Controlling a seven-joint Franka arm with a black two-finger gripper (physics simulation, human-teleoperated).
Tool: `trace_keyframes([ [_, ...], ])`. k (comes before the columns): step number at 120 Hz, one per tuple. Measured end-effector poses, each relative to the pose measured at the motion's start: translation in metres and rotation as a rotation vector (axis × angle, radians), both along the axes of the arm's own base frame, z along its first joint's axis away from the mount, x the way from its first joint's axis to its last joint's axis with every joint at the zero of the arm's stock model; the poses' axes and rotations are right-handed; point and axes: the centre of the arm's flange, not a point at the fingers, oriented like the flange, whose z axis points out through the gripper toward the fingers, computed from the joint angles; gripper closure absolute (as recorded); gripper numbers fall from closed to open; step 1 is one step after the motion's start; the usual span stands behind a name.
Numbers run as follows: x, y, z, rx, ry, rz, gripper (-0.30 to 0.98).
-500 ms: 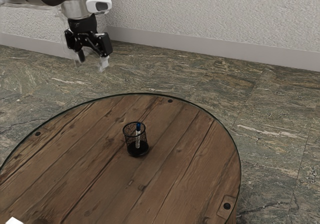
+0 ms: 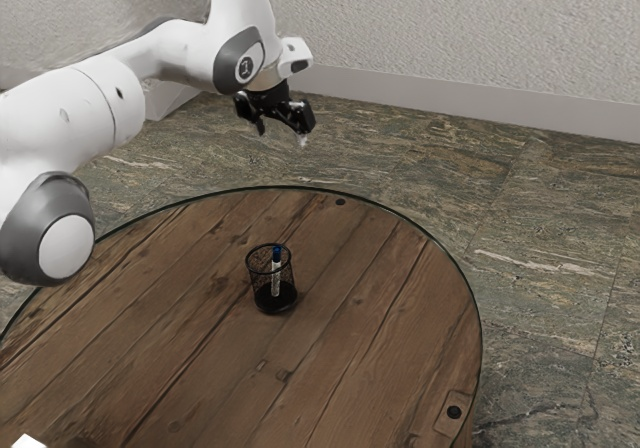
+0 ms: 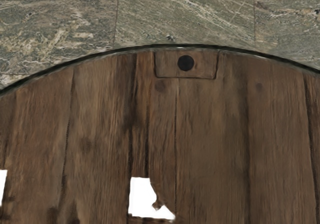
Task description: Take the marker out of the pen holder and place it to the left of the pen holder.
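Marker (image 2: 277,254) and pen holder (image 2: 288,279) are together on the round tabletop (image 2: 350,308): the marker stands inside the mesh, nearly upright, its blue cap end up by the rim. So the task looks to be at its very start, with both the lifting out and the setting down left to do.

The gripper (image 2: 282,133) hangs in the air, well apart from the pen holder and on the far side of it in the exterior view. Its jaws stand spread, with nothing held between them. In the wrist view, the tabletop runs to its curved edge, near a dark round spot (image 3: 185,63), with the stone floor (image 3: 185,11) beyond.

What remains, as I judge it: bring the jaws over the pen holder, close them on the cap end, raise the marker straight until it clears the rim, then lay it down to the left. A slanted pull could catch the mesh and tip the pen holder.
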Motion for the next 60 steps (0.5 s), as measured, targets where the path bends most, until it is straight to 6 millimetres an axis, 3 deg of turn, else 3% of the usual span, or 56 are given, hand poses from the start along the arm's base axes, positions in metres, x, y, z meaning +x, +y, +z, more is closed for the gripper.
trace_keyframes([
  [6,0.014,-0.015,-0.029,-0.002,-0.048,0.009,0.00],
  [11,0.019,-0.028,-0.039,-0.010,-0.072,0.028,0.00],
  [16,0.019,-0.037,-0.039,-0.024,-0.073,0.062,0.00],
  [20,0.019,-0.040,-0.025,-0.052,-0.070,0.106,0.00],
  [26,0.016,-0.025,-0.019,-0.080,-0.031,0.201,0.00],
  [36,0.007,-0.011,-0.041,-0.115,0.073,0.330,0.00],
  [50,-0.029,-0.022,-0.072,-0.151,0.220,0.448,0.00],
  [60,-0.044,-0.025,-0.091,-0.157,0.281,0.519,0.00],
])
